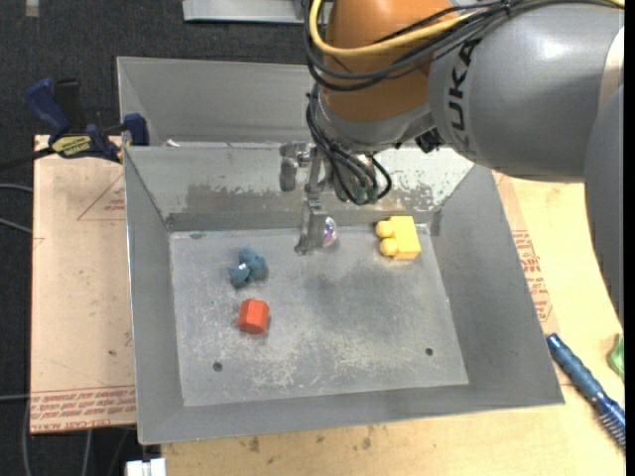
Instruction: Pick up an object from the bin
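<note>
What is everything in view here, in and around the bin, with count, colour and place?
yellow block: one, yellow, far part of the bin floor, right of the gripper.
lumpy thing: one, blue-grey, left of the floor's middle.
small block: one, orange-red, just nearer the camera than the lumpy thing, apart from it.
bin: one, grey metal, centre.
pen-like stick: one, blue, outside the bin, lower right.
arm: one, silver-grey with orange cover, entering from the right.
gripper: one, metal, low over the floor's far middle, left of the yellow block.
</note>
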Tool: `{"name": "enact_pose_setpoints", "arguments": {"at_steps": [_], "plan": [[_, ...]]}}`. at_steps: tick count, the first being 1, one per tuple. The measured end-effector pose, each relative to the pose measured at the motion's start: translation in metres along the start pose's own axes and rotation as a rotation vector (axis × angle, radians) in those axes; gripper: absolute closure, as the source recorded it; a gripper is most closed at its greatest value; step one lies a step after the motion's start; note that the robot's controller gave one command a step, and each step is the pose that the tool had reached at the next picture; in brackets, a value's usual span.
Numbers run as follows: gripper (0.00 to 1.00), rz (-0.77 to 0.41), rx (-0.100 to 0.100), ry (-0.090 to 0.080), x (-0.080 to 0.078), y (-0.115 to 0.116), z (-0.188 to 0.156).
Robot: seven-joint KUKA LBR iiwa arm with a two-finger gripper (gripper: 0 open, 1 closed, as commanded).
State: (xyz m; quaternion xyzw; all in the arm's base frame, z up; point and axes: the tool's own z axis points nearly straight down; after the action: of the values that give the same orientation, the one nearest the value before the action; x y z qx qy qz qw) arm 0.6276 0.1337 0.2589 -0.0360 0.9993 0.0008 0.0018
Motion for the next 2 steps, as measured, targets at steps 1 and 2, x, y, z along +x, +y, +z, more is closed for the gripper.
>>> {"name": "enact_pose_setpoints", "arguments": {"at_steps": [1, 2], "plan": [[0.0, 0.024, -0.001, 0.002, -0.0007, 0.0278, 0.1917], [1.0, 0.026, -0.001, 0.002, -0.0009, 0.0274, 0.1886]]}}
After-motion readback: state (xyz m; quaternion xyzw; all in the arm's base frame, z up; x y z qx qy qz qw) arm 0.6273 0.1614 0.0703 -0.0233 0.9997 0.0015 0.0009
